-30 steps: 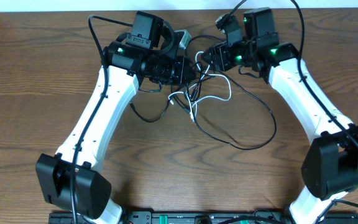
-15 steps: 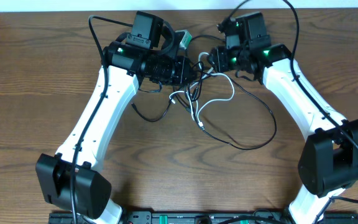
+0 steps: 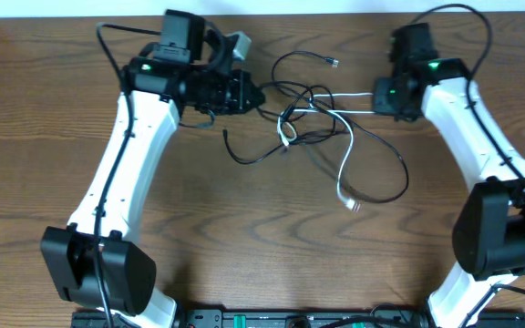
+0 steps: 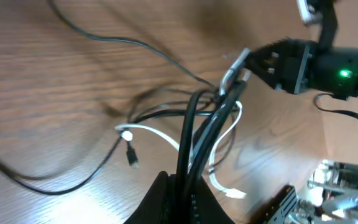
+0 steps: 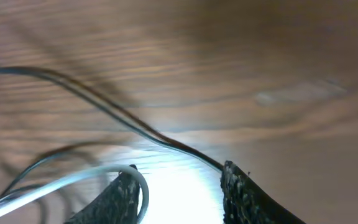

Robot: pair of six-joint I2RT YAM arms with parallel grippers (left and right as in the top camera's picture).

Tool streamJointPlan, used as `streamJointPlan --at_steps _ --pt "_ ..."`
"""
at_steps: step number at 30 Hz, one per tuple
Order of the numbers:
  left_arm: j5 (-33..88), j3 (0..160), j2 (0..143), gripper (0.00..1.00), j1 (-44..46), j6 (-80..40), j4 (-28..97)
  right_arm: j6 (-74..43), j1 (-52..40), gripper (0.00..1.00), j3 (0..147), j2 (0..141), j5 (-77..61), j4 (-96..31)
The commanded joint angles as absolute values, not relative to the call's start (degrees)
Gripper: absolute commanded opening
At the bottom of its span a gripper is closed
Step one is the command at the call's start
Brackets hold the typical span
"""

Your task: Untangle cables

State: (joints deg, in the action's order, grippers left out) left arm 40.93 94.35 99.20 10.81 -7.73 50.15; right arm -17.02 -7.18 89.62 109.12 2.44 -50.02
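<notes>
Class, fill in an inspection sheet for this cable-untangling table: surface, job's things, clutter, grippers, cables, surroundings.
Surface: brown wood-grain table, bare apart from the cords.
Job's things: black cables and one white cable, knotted together mid-table between the arms; the white plug end lies free nearer the front.
Clutter: nothing seen.
Grippers: left gripper shut on black cables; right gripper fingers apart, white cable curving at one finger.
Cables: thicker arm wires run along both arms.
Surroundings: white strip along the far edge; black rail at the near edge.
</notes>
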Motion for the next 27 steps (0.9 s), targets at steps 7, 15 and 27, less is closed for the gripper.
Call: streamJointPlan --at_steps 7,15,27 --pt "40.9 94.8 94.7 0.07 4.6 -7.5 50.5 -18.4 4.4 0.38 90.2 109.6 12.2 -54.0" --pt "40.9 94.8 94.6 0.08 1.9 -7.3 50.8 -18.4 10.9 0.38 90.2 109.6 12.5 -56.5" --pt "36.9 94.8 94.6 0.08 1.3 -7.1 51.2 -18.4 16.5 0.38 90.2 109.6 13.4 -58.7"
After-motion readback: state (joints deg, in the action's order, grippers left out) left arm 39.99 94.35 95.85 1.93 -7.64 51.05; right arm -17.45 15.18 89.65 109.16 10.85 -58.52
